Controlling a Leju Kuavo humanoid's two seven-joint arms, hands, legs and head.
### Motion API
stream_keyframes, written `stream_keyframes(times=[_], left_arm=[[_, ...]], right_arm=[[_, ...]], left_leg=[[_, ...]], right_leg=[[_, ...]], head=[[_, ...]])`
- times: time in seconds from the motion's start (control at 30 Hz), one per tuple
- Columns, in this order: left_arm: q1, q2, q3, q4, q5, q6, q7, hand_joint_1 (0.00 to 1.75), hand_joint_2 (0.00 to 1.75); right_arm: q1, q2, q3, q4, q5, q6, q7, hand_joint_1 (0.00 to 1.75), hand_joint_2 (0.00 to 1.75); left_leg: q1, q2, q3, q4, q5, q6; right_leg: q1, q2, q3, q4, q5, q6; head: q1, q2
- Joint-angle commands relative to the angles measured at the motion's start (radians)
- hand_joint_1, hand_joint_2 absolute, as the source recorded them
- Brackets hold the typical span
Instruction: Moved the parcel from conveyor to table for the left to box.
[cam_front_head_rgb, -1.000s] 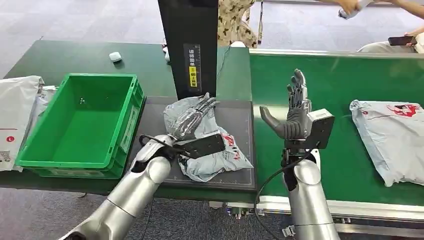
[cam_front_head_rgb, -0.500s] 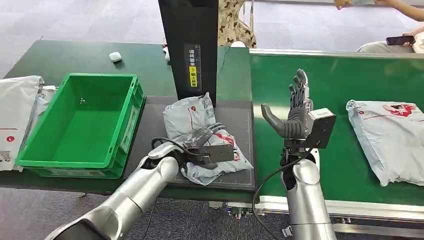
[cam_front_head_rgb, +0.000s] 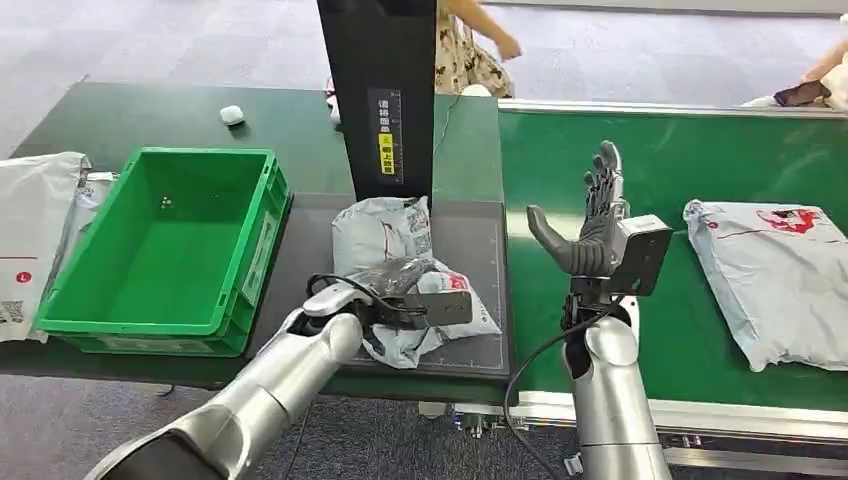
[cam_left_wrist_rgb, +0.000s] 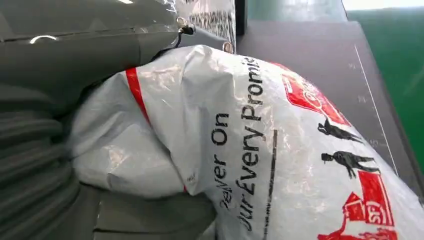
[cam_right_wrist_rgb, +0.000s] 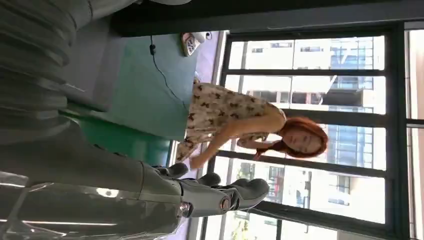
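Left robot hand (cam_front_head_rgb: 400, 283) is lying across the near part of the grey parcel (cam_front_head_rgb: 405, 240), fingers curled over the crumpled plastic and gripping it; the wrist view is showing the bag (cam_left_wrist_rgb: 280, 165) bunched against the grey thumb, its black lettering and red print facing the camera. The parcel is resting on the dark mat (cam_front_head_rgb: 470, 290) on the desk (cam_front_head_rgb: 130, 115), between the green crate (cam_front_head_rgb: 160, 250) and the conveyor (cam_front_head_rgb: 690, 170), just in front of the black post (cam_front_head_rgb: 378, 90) with the yellow label.

Right robot hand (cam_front_head_rgb: 590, 225) is standing upright above the near edge of the conveyor belt, fingers straight and apart, thumb out to the side, holding nothing; its fingertips (cam_right_wrist_rgb: 235, 192) are pointing toward the windows.

A second grey parcel (cam_front_head_rgb: 775, 275) is lying flat on the belt, well apart from the right robot hand. The green crate is sitting just beside the mat. White bags (cam_front_head_rgb: 35, 235) are lying against the crate's far-left side. A small white object (cam_front_head_rgb: 231, 114) is sitting on the desk behind the crate. A person in a patterned dress (cam_right_wrist_rgb: 225, 117) is standing beyond the desk.
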Motion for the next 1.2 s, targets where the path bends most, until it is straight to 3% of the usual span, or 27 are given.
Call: stream_keyframes(times=[0.03,0.17,0.5,0.67,0.97,1.07,1.2], left_arm=[[0.011,0.030,0.038,0.046,0.009,0.058,-0.013,1.75,1.75],[0.029,0.090,0.089,-0.070,0.009,0.219,-0.111,1.75,1.75],[0.049,0.110,0.110,-0.124,0.002,0.214,-0.120,1.75,1.75],[0.138,0.192,0.145,-0.382,-0.066,0.389,-0.187,1.75,1.75],[0.237,0.312,0.236,-0.872,-0.253,0.721,-0.187,1.75,1.75],[0.242,0.325,0.323,-0.939,-0.276,0.855,-0.203,1.75,1.75],[0.248,0.329,0.442,-0.962,-0.290,0.876,-0.249,1.75,1.75]], right_arm=[[-0.026,-0.029,-0.016,0.045,-0.013,-0.007,-0.012,0.00,1.75],[0.027,-0.049,-0.031,-0.043,-0.021,-0.009,-0.012,0.00,1.75],[0.048,-0.051,-0.041,-0.074,-0.023,0.000,-0.005,0.00,1.75],[0.103,-0.061,-0.084,-0.156,-0.012,0.008,-0.004,0.00,1.75],[0.121,-0.061,-0.137,-0.218,0.003,0.033,0.010,0.00,1.75],[0.105,-0.063,-0.127,-0.206,0.002,0.037,0.016,0.00,1.75],[0.102,-0.069,-0.112,-0.187,-0.005,0.037,0.018,0.00,1.75]], left_leg=[[0.000,0.003,0.005,-0.003,0.000,0.000],[0.000,0.002,0.004,-0.002,0.000,0.000],[0.000,0.001,0.002,-0.001,-0.001,0.000],[0.000,0.001,0.001,-0.001,-0.001,0.000],[0.001,0.002,-0.004,0.000,-0.001,-0.001],[0.001,0.003,-0.005,0.000,-0.002,-0.001],[0.001,0.004,-0.003,0.000,-0.002,-0.001]], right_leg=[[0.000,0.002,0.004,-0.003,0.000,-0.001],[0.000,0.001,0.003,-0.002,0.000,-0.001],[0.001,0.001,0.001,-0.001,0.000,-0.001],[0.000,0.001,0.000,-0.001,-0.001,-0.001],[0.001,0.001,-0.005,0.000,-0.001,-0.001],[0.001,0.002,-0.006,0.001,-0.001,-0.002],[0.002,0.004,-0.005,-0.001,-0.001,-0.002]], head=[[0.000,0.000],[0.000,0.000],[0.000,0.000],[0.000,0.000],[0.000,0.000],[0.000,0.000],[0.000,0.000]])
